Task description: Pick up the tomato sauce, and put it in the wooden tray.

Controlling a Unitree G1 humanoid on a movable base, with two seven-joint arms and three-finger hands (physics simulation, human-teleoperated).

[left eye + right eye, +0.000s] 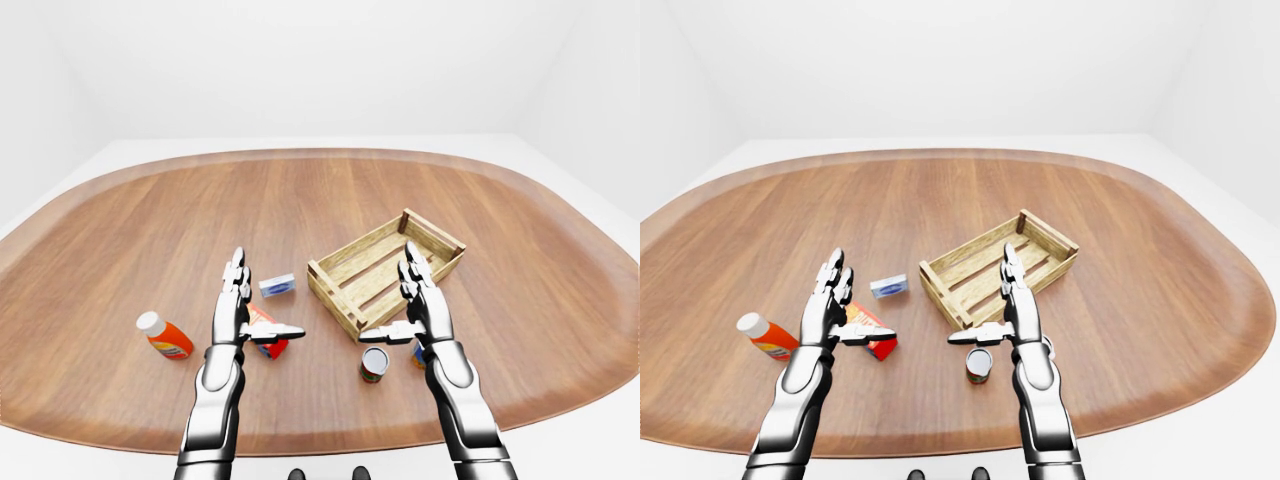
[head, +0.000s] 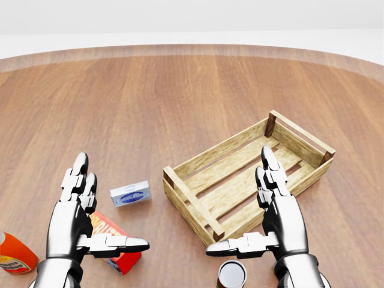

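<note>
The tomato sauce [image 1: 374, 364] is a small upright can with a pale metal top and a red-and-green label, standing on the desk [image 1: 120, 240] just below the wooden tray's [image 1: 384, 272] near corner. In the head view the can is cut off by the bottom edge. My right hand [image 1: 415, 312] hovers open over the tray's lower edge, fingers straight, thumb out sideways; it hides most of a small blue-and-orange thing [image 1: 418, 353] just right of the can, which I cannot identify. My left hand [image 1: 243, 312] is open too, left of the tray, covering part of a red carton [image 1: 268, 332]. The tray is slatted pale wood, rectangular; the desk is smooth, rounded brown planking.
</note>
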